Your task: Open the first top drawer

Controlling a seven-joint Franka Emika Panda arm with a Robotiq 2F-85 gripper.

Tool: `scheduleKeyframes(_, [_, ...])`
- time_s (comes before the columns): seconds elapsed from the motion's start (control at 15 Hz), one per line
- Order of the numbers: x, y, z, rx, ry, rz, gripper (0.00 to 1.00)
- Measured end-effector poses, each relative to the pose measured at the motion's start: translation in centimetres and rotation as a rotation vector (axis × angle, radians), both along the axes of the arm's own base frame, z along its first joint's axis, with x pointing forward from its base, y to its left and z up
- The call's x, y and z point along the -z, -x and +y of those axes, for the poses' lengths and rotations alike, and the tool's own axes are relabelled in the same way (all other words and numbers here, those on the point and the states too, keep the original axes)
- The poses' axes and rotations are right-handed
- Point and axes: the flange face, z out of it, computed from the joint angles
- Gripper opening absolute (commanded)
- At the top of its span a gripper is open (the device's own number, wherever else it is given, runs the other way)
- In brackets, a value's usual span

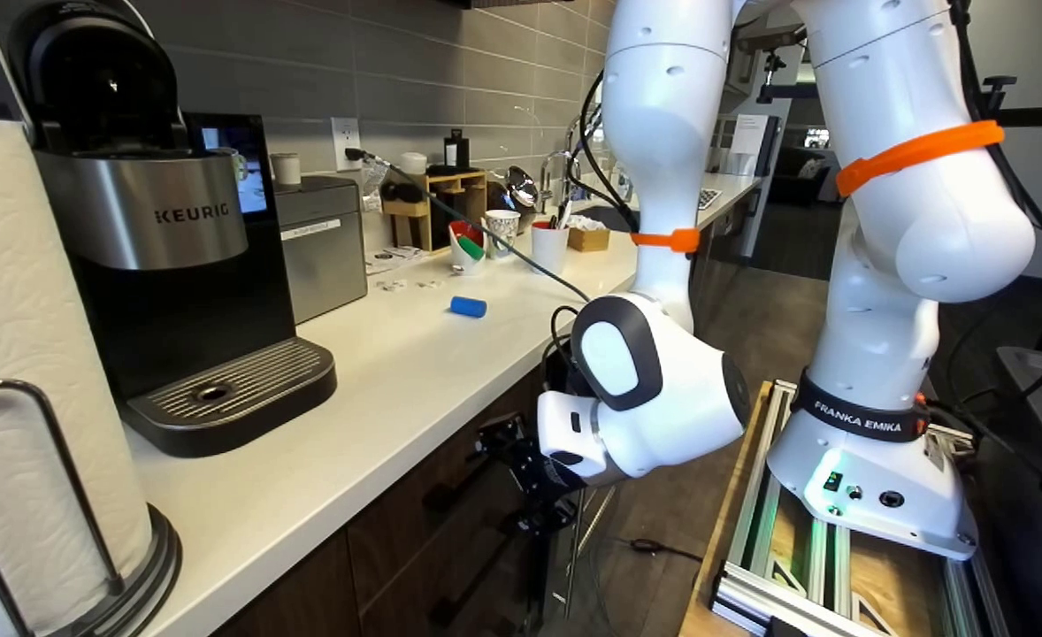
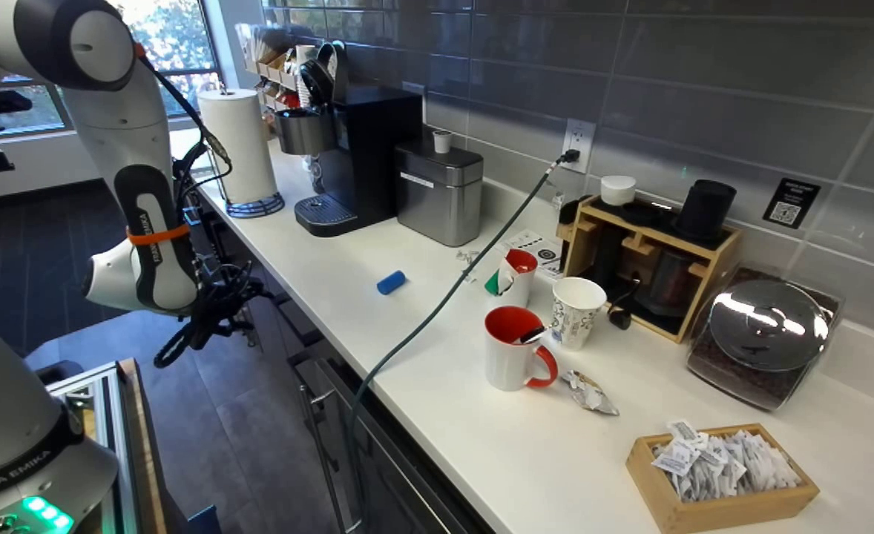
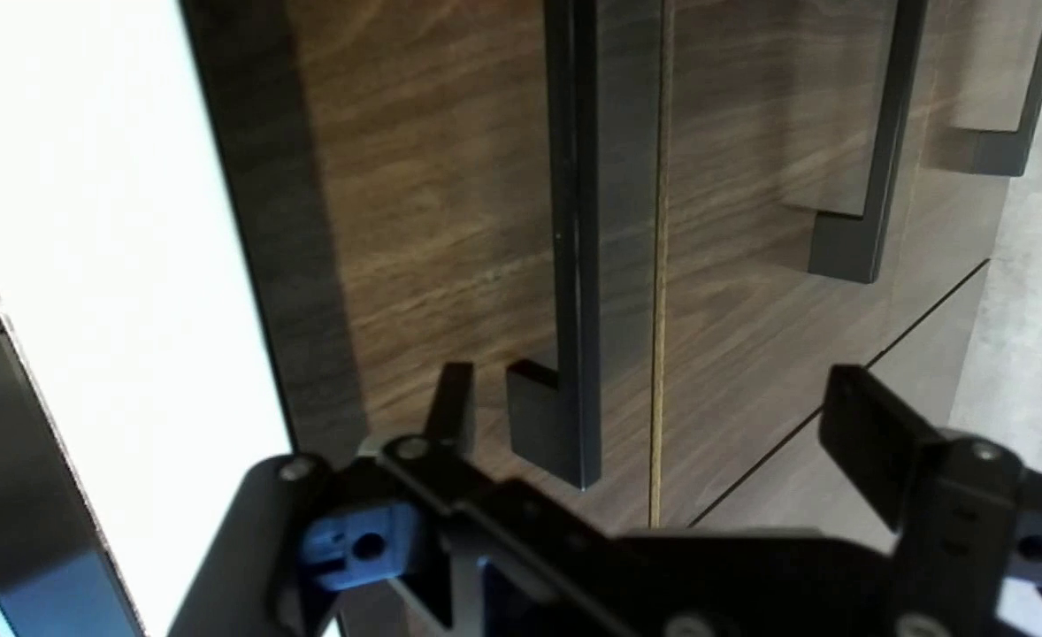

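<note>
the black two-fingered gripper point(image 3: 649, 391) stood spread; in the wrist view the lower end of a slim black bar handle point(image 3: 577, 265) showed in the gap between its fingers point(image 3: 875, 442). a slot lay free between that bar and the dark brown wood-grain front of the first top drawer point(image 3: 432, 195). the thick white countertop point(image 3: 132, 265) hemmed one side; a second black bar handle point(image 3: 892, 133) jutted out on the other. in an exterior view, a dark green cable point(image 2: 454, 291) crossed the countertop's edge, well apart from the gripper
</note>
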Motion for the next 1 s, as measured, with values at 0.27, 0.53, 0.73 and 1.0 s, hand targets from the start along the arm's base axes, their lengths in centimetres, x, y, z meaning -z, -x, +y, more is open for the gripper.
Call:
scheduleKeyframes(0.27, [0.0, 0.3, 0.7, -0.011, 0.003, -0.010, 1.00])
scheduleKeyframes(0.53, [0.4, 0.4, 1.4, 0.018, 0.066, -0.007, 1.00])
scheduleKeyframes(0.73, [0.9, 0.7, 1.9, 0.025, 0.120, 0.016, 1.00])
scheduleKeyframes(1.0, [1.5, 0.5, 2.6, 0.042, 0.161, 0.032, 1.00])
